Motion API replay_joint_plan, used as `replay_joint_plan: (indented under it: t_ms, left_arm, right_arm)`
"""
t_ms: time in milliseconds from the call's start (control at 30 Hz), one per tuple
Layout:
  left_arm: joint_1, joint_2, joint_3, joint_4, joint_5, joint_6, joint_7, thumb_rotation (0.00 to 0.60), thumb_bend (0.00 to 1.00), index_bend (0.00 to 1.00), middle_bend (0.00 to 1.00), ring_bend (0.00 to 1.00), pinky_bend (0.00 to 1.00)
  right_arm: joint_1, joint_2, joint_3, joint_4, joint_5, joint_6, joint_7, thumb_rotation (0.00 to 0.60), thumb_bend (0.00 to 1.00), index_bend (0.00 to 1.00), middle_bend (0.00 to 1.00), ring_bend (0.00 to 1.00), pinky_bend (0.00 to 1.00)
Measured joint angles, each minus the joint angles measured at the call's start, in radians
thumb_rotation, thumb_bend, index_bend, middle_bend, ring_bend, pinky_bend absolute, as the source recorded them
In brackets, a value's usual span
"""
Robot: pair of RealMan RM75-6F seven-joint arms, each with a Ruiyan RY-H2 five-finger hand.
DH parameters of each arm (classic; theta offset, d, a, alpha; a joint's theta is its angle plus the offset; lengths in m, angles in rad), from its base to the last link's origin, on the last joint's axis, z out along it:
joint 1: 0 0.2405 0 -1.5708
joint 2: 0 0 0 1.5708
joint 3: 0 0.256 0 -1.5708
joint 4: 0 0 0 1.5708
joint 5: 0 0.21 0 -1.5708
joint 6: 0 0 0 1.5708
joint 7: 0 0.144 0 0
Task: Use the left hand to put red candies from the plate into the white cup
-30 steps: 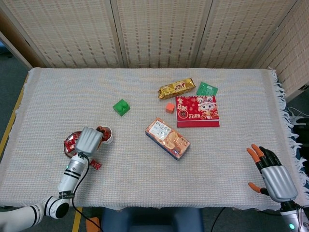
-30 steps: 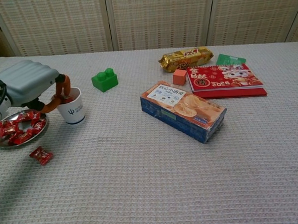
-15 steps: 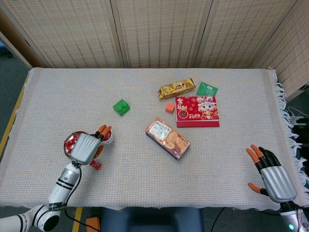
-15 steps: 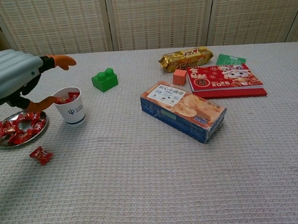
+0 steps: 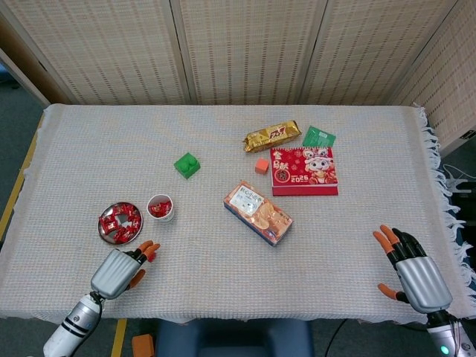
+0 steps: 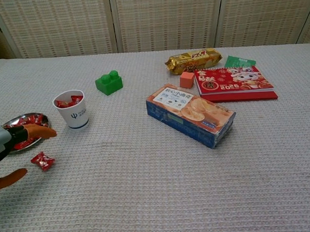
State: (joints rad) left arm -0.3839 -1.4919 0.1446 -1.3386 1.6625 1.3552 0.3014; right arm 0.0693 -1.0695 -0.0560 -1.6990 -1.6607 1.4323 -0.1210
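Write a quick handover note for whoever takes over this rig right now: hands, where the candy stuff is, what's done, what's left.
Left hand: open, holding nothing, at the near table edge below the plate.
Right hand: open, idle at the near right edge.
White cup: upright beside the plate, some red candies inside.
Plate: several red candies remain on it.
Stray candy: lying on the cloth in front of the plate, near the left fingers.
Done: some candies moved. Left: the plate's remaining candies.

Pale grey waffle-weave tablecloth (image 5: 223, 149). Red-wrapped candies (image 5: 119, 222) fill a silver metal plate (image 5: 103, 230) at lower left; a white paper cup (image 6: 73, 111) has a dark blue band. Bright green toy brick (image 5: 187, 164), gold snack wrapper (image 5: 271, 136), red cartoon-printed booklet (image 5: 303, 171).
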Motion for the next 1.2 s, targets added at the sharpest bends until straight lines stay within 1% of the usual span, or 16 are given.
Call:
replay_joint_plan:
  t_ms: [233,400,500,600,733,800,1033,1200]
  left_arm:
    - [0.004,-0.093,-0.008,0.138,-0.018,-0.068,0.007,0.600,0.40,0.18,0.21,0.70,1.00]
    - [0.003,-0.140,-0.024,0.214,-0.023,-0.083,0.002,0.600,0.40,0.19,0.22,0.70,1.00]
    - [0.004,-0.154,-0.034,0.241,-0.022,-0.080,-0.008,0.600,0.40,0.22,0.23,0.70,1.00]
    - [0.005,-0.158,-0.043,0.253,-0.023,-0.077,-0.016,0.600,0.40,0.25,0.25,0.70,1.00]
    - [0.008,-0.161,-0.049,0.266,-0.025,-0.073,-0.020,0.600,0.40,0.32,0.31,0.71,1.00]
    - [0.009,-0.161,-0.050,0.270,-0.025,-0.074,-0.023,0.600,0.40,0.33,0.33,0.71,1.00]
    - [0.008,-0.145,-0.053,0.234,-0.015,-0.063,-0.035,0.600,0.40,0.34,0.33,0.71,1.00]
    - [0.001,-0.123,-0.067,0.196,-0.025,-0.076,-0.032,0.600,0.40,0.35,0.34,0.71,1.00]
  right_arm:
    - [-0.001,0.001,-0.001,-0.002,0.001,0.000,-0.002,0.600,0.02,0.00,0.00,0.00,0.11]
    - [0.001,0.005,-0.002,-0.003,0.003,-0.005,-0.002,0.600,0.02,0.00,0.00,0.00,0.11]
    - [0.001,0.005,-0.001,-0.004,0.006,-0.006,-0.002,0.600,0.02,0.00,0.00,0.00,0.11]
    - [0.001,0.005,-0.001,-0.004,0.007,-0.006,-0.002,0.600,0.02,0.00,0.00,0.00,0.11]
    - [0.000,0.005,0.001,-0.003,0.009,-0.002,-0.001,0.600,0.02,0.00,0.00,0.00,0.11]
    - [0.000,0.005,0.001,-0.003,0.010,-0.002,-0.001,0.600,0.02,0.00,0.00,0.00,0.11]
    - [0.000,0.004,0.002,-0.004,0.013,-0.003,-0.002,0.600,0.02,0.00,0.00,0.00,0.11]
    - [0.000,0.004,0.003,-0.003,0.013,-0.002,-0.001,0.600,0.02,0.00,0.00,0.00,0.11]
